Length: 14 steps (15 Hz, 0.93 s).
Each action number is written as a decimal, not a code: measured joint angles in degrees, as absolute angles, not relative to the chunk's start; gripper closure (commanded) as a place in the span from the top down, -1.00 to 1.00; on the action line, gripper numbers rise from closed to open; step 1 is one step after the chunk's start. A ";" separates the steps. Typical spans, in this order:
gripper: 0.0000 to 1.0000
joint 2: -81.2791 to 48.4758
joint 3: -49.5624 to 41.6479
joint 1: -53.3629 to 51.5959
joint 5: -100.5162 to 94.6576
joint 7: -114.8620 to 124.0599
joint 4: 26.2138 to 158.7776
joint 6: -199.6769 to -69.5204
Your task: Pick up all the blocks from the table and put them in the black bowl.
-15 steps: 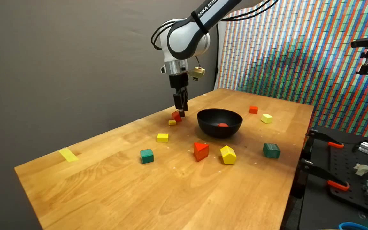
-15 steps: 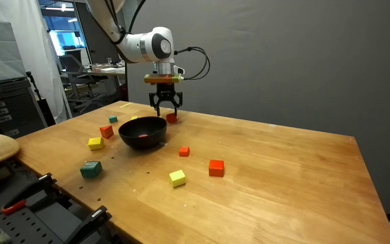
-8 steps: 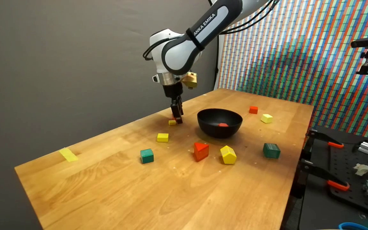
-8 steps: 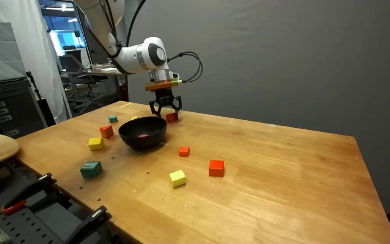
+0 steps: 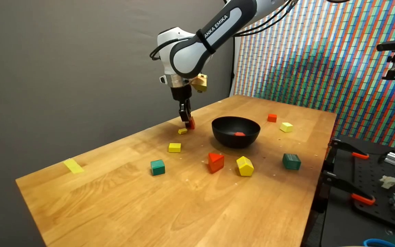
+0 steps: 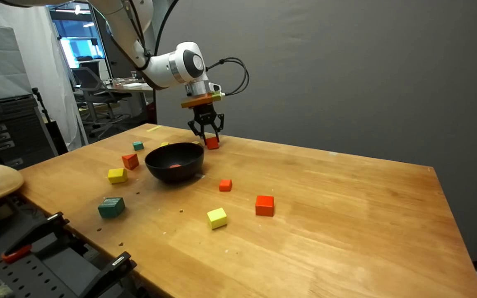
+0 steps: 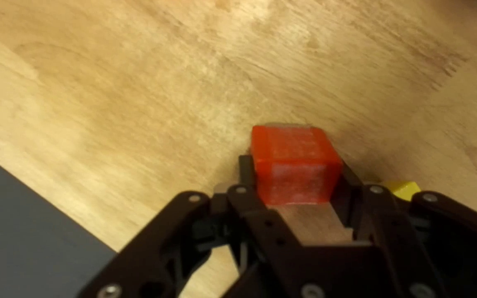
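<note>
Between edge (image 5: 149,130) and bowl (image 5: 236,142), hand (image 7: 297,174) around block (image 7: 298,182)

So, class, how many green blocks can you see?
2. In an exterior view, a green block lies near a yellow block, and a darker green block lies right of a five-sided yellow block. More could be hidden low in the black bowl.

wood table (image 5: 125,206) has a black bowl (image 5: 230,141) on it, yellow strip (image 5: 73,166), plus red blocks (image 6: 265,206), yellow blocks (image 5: 175,148), green blocks (image 5: 158,167) kinda scattered

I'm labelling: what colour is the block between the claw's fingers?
That block is red, clearest in the wrist view.
</note>
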<state>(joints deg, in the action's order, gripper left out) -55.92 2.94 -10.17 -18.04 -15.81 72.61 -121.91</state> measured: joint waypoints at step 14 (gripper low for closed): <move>-0.54 -29.65 4.03 -6.64 -6.28 -7.97 97.31 -112.73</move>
